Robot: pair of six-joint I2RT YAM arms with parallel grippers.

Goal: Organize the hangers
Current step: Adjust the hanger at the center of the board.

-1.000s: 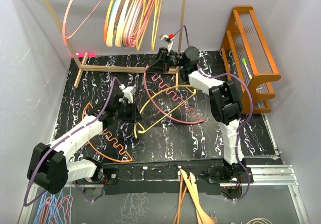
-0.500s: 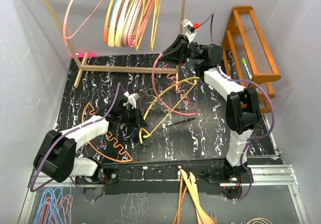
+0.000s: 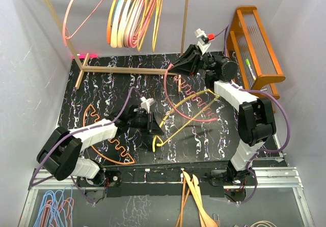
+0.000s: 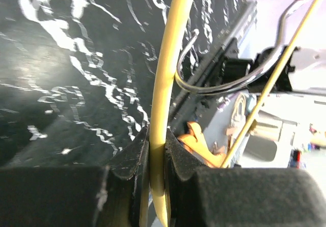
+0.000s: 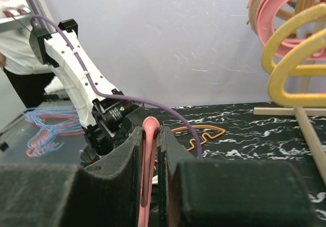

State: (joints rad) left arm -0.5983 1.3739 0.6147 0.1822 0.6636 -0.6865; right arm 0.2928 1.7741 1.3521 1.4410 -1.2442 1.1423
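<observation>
You are clamping the pink hanger [image 3: 166,89] in the right gripper [image 3: 179,66], raised beside the rack [image 3: 184,18], while the left gripper [image 3: 154,128] is pinching the yellow hanger [image 3: 178,105] over the table [image 3: 102,84]. The two appear to be crossing, so pulling either risks snagging and twisting the other loose.

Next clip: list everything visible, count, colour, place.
pink, yellow and cream plastic hangers: several; hung on wooden rack
orange notched hanger: one; flat on black marbled mat, left
pink wavy-barred hanger: one; over mat's far right
thin yellow hanger: one; over mat's centre
light wooden hangers: few; near edge
blue and pink wire hangers: bunch; near-left corner
orange wooden shelf: one; far right
left gripper: shut on thin yellow hanger
right gripper: shut on pink wavy-barred hanger
</observation>
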